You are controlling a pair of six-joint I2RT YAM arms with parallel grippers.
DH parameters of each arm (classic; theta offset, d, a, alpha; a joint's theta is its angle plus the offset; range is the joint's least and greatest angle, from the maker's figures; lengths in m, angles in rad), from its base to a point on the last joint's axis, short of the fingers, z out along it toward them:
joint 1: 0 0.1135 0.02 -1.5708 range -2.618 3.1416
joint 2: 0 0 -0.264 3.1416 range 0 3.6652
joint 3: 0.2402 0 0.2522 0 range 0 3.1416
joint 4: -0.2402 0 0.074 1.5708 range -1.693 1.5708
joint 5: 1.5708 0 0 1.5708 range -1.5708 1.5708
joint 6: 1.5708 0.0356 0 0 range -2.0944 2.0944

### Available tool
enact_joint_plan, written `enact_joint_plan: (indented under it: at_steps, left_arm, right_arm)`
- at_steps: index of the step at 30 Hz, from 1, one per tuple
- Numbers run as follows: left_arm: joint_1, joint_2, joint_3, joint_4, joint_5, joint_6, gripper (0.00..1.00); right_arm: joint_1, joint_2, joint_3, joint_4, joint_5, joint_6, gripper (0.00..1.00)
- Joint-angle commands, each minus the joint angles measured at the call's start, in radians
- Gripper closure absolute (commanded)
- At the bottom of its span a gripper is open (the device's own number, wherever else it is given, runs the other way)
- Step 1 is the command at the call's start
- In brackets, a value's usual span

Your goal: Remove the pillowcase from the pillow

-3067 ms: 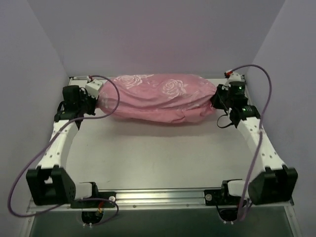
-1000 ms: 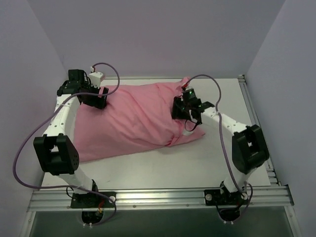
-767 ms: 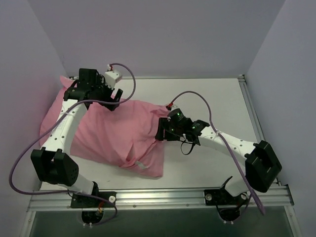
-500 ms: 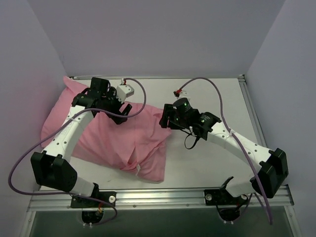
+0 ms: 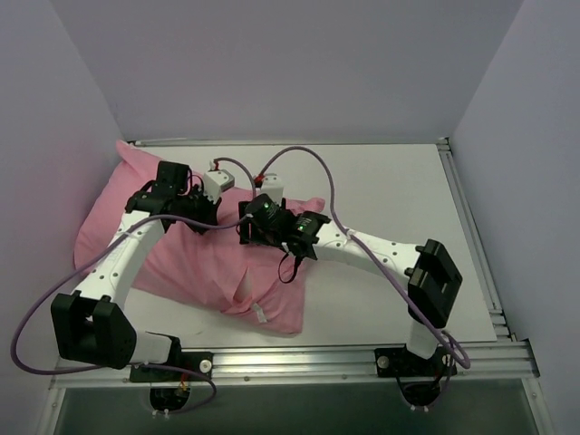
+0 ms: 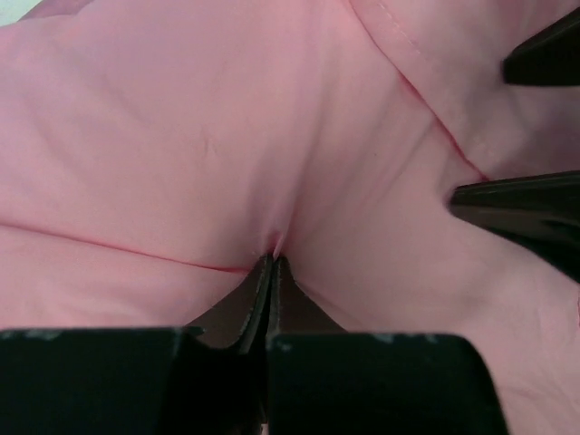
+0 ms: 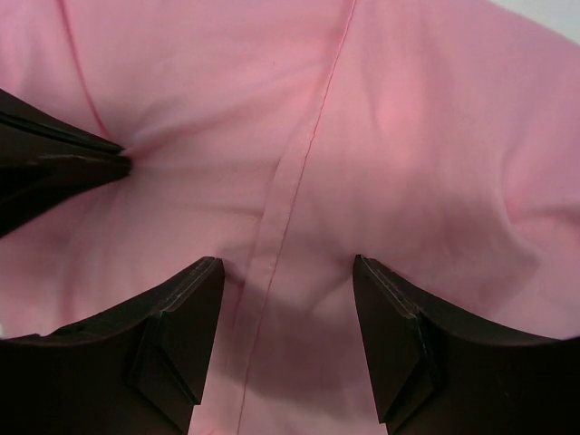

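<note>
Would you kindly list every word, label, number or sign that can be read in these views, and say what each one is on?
No text can be read in any view.
The small white tag at the near edge of the pink fabric pillowcase: too small to read.
Both wrist views: plain pink cloth only, no print.
</note>
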Motion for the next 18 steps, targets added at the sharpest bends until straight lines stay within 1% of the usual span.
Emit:
enact_joint_plan:
  at_steps: [1,2,4,5,6,8,10,13,14,15,16,17,18]
  left_arm:
    - [0.030,-0.019,-0.015,0.056,0.039,-0.039,0.98]
    - [0.031,-0.025,-0.024,0.060,0.041,-0.042,0.98]
    - [0.032,-0.046,-0.034,0.079,0.029,-0.045,0.98]
    - [0.035,-0.053,-0.041,0.088,0.016,-0.047,0.98]
    - [0.038,-0.059,-0.053,0.096,0.000,-0.045,0.98]
    - [0.047,-0.071,-0.069,0.119,-0.060,-0.028,0.98]
    - [0.057,-0.073,-0.086,0.136,-0.115,-0.007,0.98]
    - [0.073,-0.067,-0.100,0.142,-0.142,0.012,0.98]
    - [0.081,-0.067,-0.101,0.143,-0.152,0.019,0.98]
    - [0.083,-0.067,-0.104,0.148,-0.157,0.019,0.98]
    - [0.086,-0.067,-0.106,0.149,-0.157,0.022,0.98]
    - [0.089,-0.068,-0.106,0.151,-0.154,0.024,0.98]
    - [0.093,-0.070,-0.106,0.149,-0.154,0.024,0.98]
  right_arm:
    - [0.037,0.032,0.066,-0.040,0.168,-0.010,0.41]
    - [0.038,0.047,0.072,-0.050,0.189,-0.011,0.43]
    - [0.038,0.086,0.081,-0.090,0.272,-0.004,0.53]
    - [0.038,0.093,0.084,-0.142,0.301,0.014,0.55]
    - [0.037,0.093,0.080,-0.161,0.326,0.019,0.58]
    - [0.037,0.072,0.054,-0.179,0.373,0.028,0.62]
    - [0.034,0.018,-0.008,-0.175,0.392,0.037,0.63]
    - [0.020,-0.058,-0.097,-0.181,0.407,0.063,0.64]
    - [-0.007,-0.074,-0.123,-0.179,0.397,0.069,0.65]
    - [-0.026,-0.098,-0.178,-0.175,0.383,0.072,0.70]
    - [-0.046,-0.109,-0.204,-0.163,0.366,0.072,0.72]
    - [-0.087,-0.120,-0.232,-0.153,0.338,0.074,0.79]
    - [-0.107,-0.141,-0.259,-0.143,0.328,0.075,0.82]
